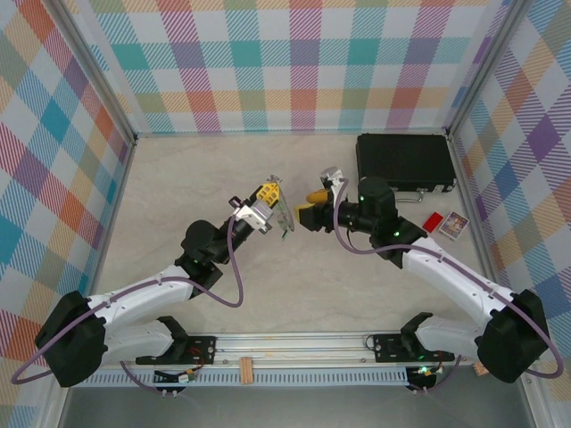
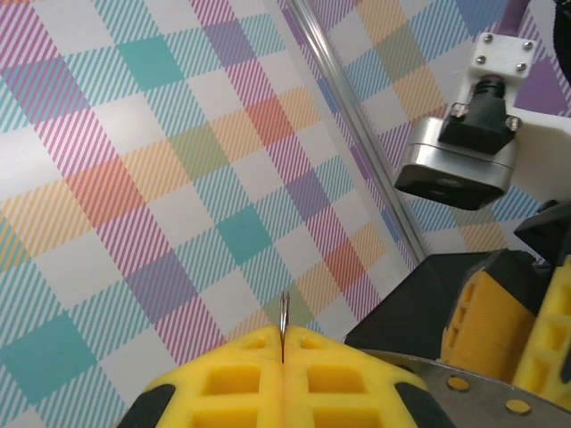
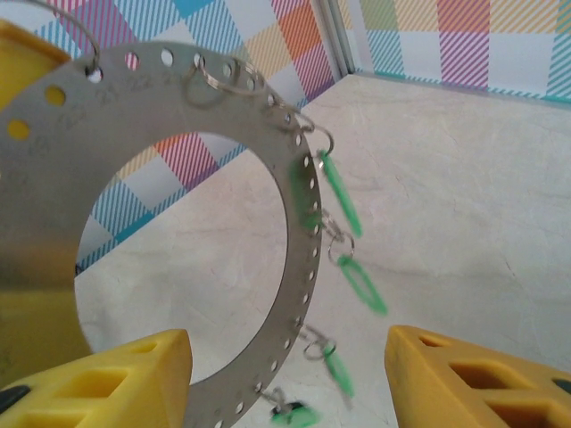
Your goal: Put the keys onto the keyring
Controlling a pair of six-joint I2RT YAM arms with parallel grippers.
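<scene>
Pinching keyring [image 3: 299, 178] edge-on, L gripper [image 2: 283, 346] is clamped tight, w/ R gripper [image 3: 285, 373] part-open, empty, fingers apart by hanging keys [image 3: 341, 198].

The keys [image 3: 340, 201] are blurred, the keyring [image 3: 152, 96] cropped at left.

Pastel plaid walls [image 1: 303, 62] closing in beyond and beside the jaws, pale marbled tabletop [image 1: 294, 294] spreading beneath them, metal corner posts [image 1: 89, 69] rising, even light falling.

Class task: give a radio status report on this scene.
Left pincer shut on flat grey metal ring. Right pincer open, facing it. Green-tagged keys hang on its rim. Black rectangular case well aside.
</scene>
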